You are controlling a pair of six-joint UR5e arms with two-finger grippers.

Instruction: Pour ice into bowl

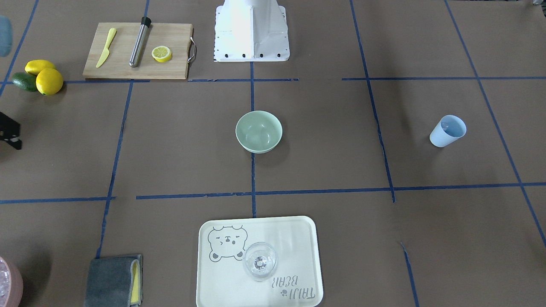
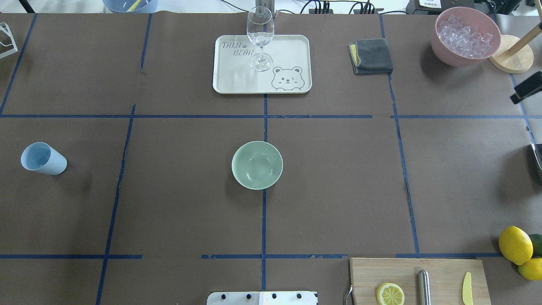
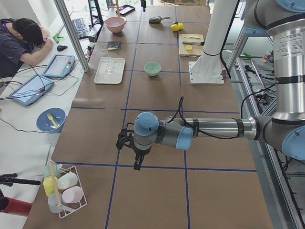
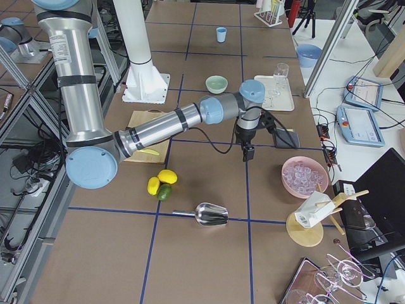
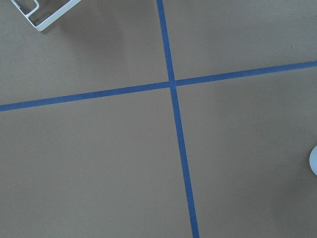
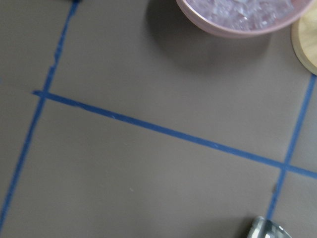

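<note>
The mint-green bowl (image 2: 257, 165) stands empty at the table's middle, also in the front view (image 1: 259, 131). Ice cubes (image 2: 464, 30) fill a pink container (image 2: 449, 57) at the far right, also in the right wrist view (image 6: 237, 10). A light blue cup (image 2: 43, 159) stands far left; faint glints show inside it (image 1: 450, 126). My left gripper (image 3: 137, 163) hangs over the table's left end, away from the cup. My right gripper (image 4: 248, 154) hangs between the lemons and the pink container. I cannot tell whether either is open or shut.
A cream tray (image 2: 292, 46) with a wine glass (image 2: 260, 38) is beyond the bowl, a grey cloth (image 2: 372, 56) to its right. A cutting board (image 2: 444, 271) with lemon half, knife and metal rod is near right. Lemons (image 2: 515, 245) and a metal scoop (image 4: 212, 215) lie beside it.
</note>
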